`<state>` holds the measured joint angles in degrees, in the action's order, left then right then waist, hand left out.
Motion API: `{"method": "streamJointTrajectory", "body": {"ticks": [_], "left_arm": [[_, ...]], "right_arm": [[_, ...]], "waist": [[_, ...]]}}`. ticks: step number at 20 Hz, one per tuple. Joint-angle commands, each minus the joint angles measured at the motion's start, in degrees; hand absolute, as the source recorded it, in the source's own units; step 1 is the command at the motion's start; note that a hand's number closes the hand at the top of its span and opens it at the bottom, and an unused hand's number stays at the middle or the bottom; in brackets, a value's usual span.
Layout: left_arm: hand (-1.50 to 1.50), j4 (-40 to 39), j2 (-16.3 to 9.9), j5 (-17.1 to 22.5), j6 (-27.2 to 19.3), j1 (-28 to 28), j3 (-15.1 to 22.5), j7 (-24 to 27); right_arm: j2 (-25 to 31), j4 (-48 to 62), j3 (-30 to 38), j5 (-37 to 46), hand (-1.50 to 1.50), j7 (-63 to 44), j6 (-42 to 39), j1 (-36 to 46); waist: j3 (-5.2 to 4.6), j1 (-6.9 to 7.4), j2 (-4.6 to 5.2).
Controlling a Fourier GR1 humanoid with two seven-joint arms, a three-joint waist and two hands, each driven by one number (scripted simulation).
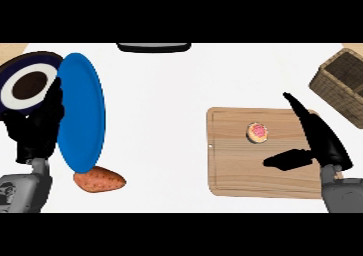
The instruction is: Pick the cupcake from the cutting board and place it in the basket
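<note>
The cupcake (258,132) sits on the cutting board (236,175) at the right centre of the frame, in the board's upper middle area, seen from above as a small round with a pink top. Bare board surrounds it on all sides.

The right hand (326,145) enters from the lower right corner and lies over the board's right part. Its fingers (302,110) are straight and point toward the upper left; the thumb (287,160) is spread out toward the left, below the cupcake. The hand is apart, holding nothing, and is near the cupcake without touching it. It hides the board's right edge.

The basket (339,80) stands at the upper right. The frame's right edge cuts it off, so only part of its woven wall and a divider inside it show. It is just beyond the board's upper right corner.

The left hand (36,135) is at the left edge with fingers up. It partly covers a dark plate (14,80) with a white ring at the upper left. A blue plate (80,110) stands beside it. A sweet potato (99,180) lies below the blue plate, touching its lower rim.

A dark object (153,47) at the top centre is cut off and cannot be identified. The white counter (162,100) between the blue plate and the board is open.
</note>
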<state>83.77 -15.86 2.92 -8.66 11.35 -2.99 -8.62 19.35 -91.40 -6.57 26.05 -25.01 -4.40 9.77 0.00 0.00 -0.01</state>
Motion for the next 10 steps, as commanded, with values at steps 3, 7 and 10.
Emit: {"method": "streamJointTrajectory", "body": {"ticks": [3, 7, 10], "left_arm": [[0.00, 1.9, -0.8, -0.3, 3.5, -0.5, -1.8, -1.8], [0.00, 2.1, 2.1, -2.1, 2.1, -2.4, -1.9, 1.7], [0.00, 2.6, 1.2, -1.7, 3.7, -3.8, -2.9, 1.2]], "right_arm": [[-5.5, 4.7, -0.2, 4.5, -1.50, 1.9, 2.1, 1.8], [-5.7, 7.9, 1.7, 6.1, -1.50, 4.9, 1.6, 1.4], [-4.4, 9.4, 2.5, 7.3, -1.50, 3.5, -0.7, 3.6]], "waist": [[0.01, 0.18, 0.02], [0.01, 0.16, 0.03], [0.01, 0.26, 0.02]]}}
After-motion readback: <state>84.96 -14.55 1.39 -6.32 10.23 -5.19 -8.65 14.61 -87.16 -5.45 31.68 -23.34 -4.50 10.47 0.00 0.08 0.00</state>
